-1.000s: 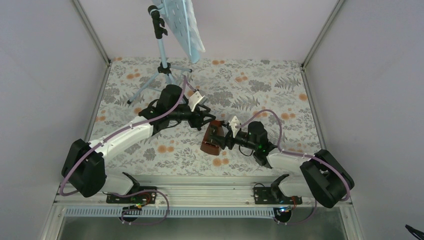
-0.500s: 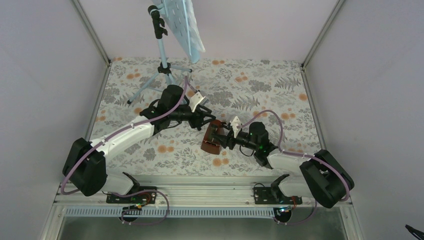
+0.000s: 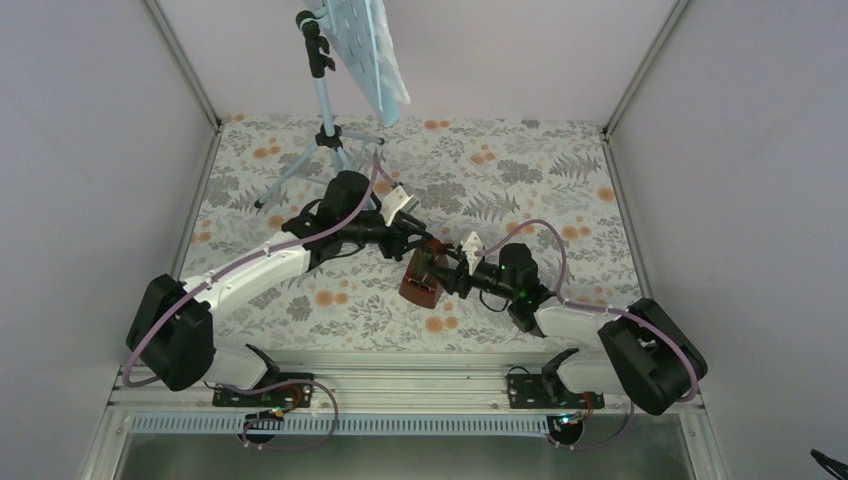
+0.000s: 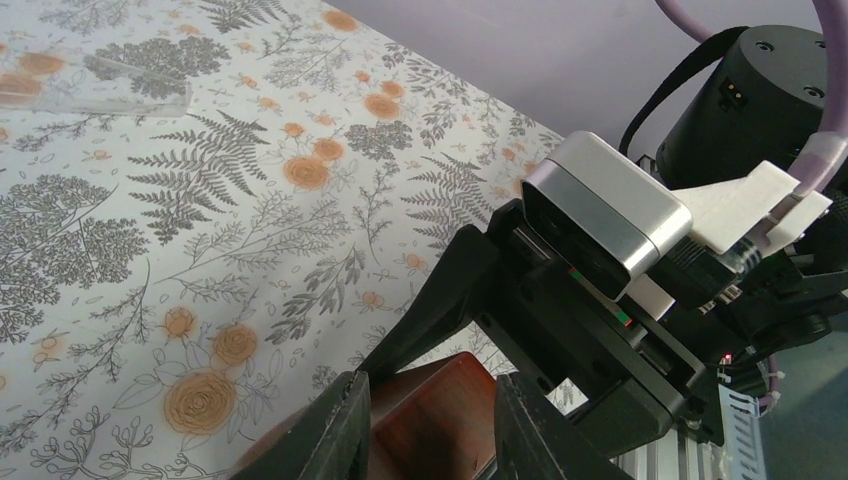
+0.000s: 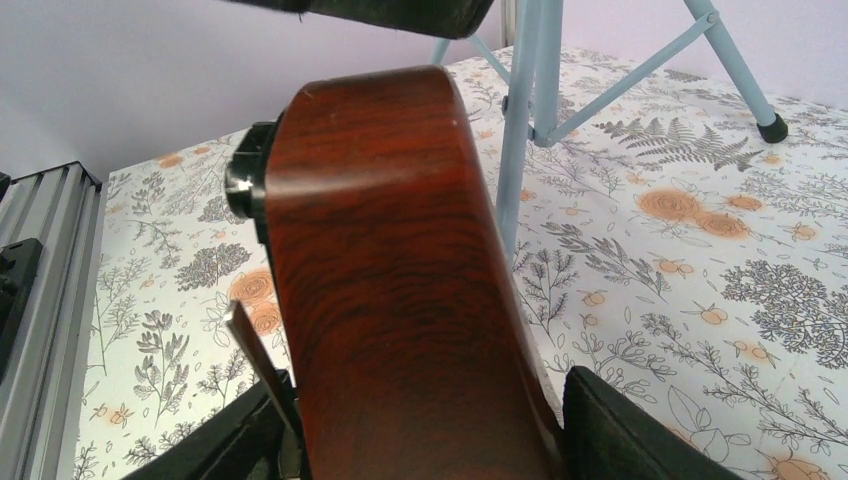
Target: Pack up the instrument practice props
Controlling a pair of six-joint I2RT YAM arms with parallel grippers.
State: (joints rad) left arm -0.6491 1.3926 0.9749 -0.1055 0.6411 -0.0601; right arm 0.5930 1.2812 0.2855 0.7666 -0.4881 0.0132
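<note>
You are at the metronome step, and both arms meet on it. The metronome (image 5: 400,300) is held up above the table in your right hand, near the middle of the tabletop (image 3: 560,200), tilted rather than standing square as the overhead view shows it.

Your right hand (image 5: 430,440) is clenched on its lower body, with a dark finger pressed against each side of the wood. Your left hand (image 4: 432,428) has come in from the far-left side, and its two fingers straddle the narrower end. The wood fills the gap between them, but you cannot tell from these views whether they are squeezing or only flanking it.

The light-blue music stand (image 3: 325,110) stands untouched at the far-left corner, its dotted plate (image 3: 362,45) raised above the far edge. So most of the packing looks to be ahead of you.

This reads as a handover or a two-handed steadying. Before either hand lets go, make sure the other has a firm pinch: the tapered, polished sides could slide out of a loose grip. The two wrists are very close, so separate them slowly. No case or box shows in any view, so settle where the metronome goes before you carry it.
</note>
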